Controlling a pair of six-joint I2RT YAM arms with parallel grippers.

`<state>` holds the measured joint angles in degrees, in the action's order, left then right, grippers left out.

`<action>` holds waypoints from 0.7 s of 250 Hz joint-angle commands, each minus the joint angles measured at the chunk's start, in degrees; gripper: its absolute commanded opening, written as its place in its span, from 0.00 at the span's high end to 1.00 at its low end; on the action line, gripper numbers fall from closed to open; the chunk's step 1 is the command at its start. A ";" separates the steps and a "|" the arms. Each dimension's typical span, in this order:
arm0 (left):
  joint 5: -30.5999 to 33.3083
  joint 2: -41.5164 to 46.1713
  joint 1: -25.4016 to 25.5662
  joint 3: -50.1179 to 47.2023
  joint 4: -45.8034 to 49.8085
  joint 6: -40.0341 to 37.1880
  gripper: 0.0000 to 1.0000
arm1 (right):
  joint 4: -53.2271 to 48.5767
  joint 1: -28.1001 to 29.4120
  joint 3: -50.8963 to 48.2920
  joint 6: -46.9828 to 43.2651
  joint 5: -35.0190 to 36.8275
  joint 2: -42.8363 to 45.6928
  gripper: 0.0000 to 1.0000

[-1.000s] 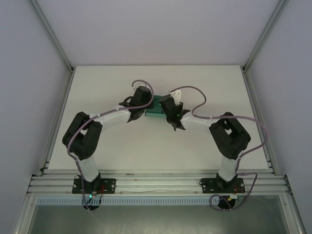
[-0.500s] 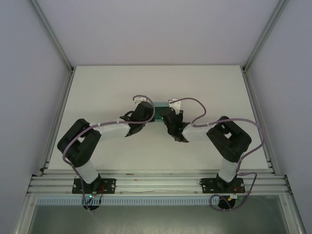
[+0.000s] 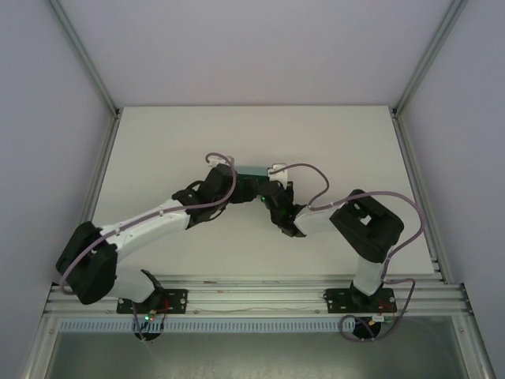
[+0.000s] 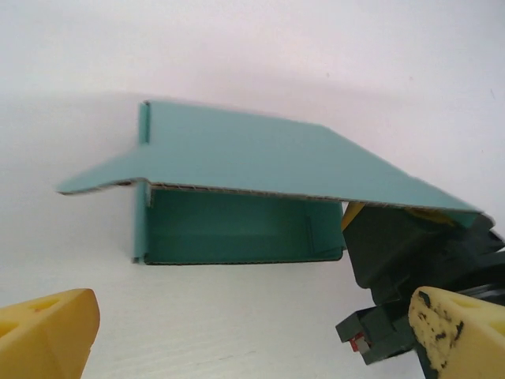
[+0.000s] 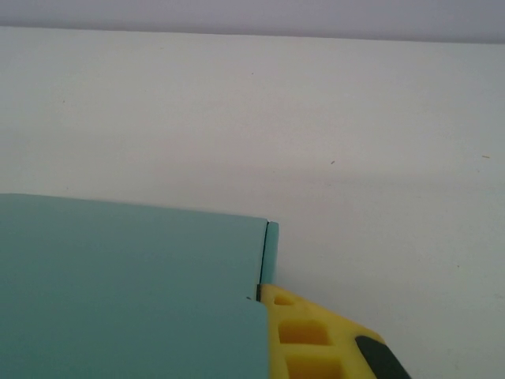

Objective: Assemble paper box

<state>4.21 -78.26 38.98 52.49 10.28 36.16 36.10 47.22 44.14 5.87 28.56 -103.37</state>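
paper box [image 4: 237, 229] lies straight ahead of the wide-open left gripper [image 4: 252, 332], long axis crosswise, its raised lid [image 4: 260, 158] pinched at the right by the closed right gripper [image 5: 268, 300].

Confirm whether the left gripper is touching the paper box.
Apart. Left wrist view: the open left gripper sits short of the paper box, bare table between.
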 commanded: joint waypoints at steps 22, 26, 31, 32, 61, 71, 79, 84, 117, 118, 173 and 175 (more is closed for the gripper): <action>5.79 2.08 -4.13 7.60 12.22 -0.31 0.00 | -7.04 0.62 -2.12 -2.77 -3.31 -3.52 0.96; 5.11 1.71 -5.03 8.32 12.19 -0.39 0.00 | -7.14 0.59 -1.96 -2.94 -3.32 -3.64 0.96; 3.88 1.10 -6.29 9.14 11.93 -0.37 0.00 | -7.39 0.61 -1.83 -3.24 -3.31 -3.74 0.96; 3.57 0.97 -6.51 9.31 11.85 -0.42 0.00 | -7.42 0.60 -1.81 -3.28 -3.28 -3.75 0.96; -7.21 -4.59 -13.47 13.61 6.53 -3.24 0.00 | -8.41 0.61 -1.07 -4.81 -2.29 -4.64 0.96; -10.58 -7.43 -15.00 15.40 4.91 -4.24 0.00 | -10.33 0.59 -0.14 -4.03 -0.63 -4.93 0.96; -12.12 -10.03 -15.85 17.58 5.36 -5.52 0.00 | -11.23 0.59 0.31 -4.11 -0.15 -4.99 0.96; -13.27 -11.65 -16.22 19.12 5.93 -6.50 0.00 | -11.31 0.62 0.43 -4.55 -0.24 -4.92 0.96; -20.76 -22.46 -17.26 27.12 11.60 -12.41 0.00 | -11.82 0.61 0.63 -3.94 -1.04 -4.25 0.93; -21.01 -22.73 -17.31 27.22 11.64 -12.51 0.00 | -11.92 0.60 0.66 -3.94 -1.04 -4.23 0.93; -24.42 -30.46 -18.87 27.74 10.45 -12.36 0.10 | -13.06 0.55 1.31 -3.82 -1.47 -4.47 0.92; -24.47 -30.51 -18.88 27.71 10.52 -12.35 0.11 | -13.13 0.54 1.37 -3.77 -1.48 -4.43 0.91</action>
<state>-16.23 -107.22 21.56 79.22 18.92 25.91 33.63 47.59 46.30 2.85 29.15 -105.06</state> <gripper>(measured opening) 0.930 0.082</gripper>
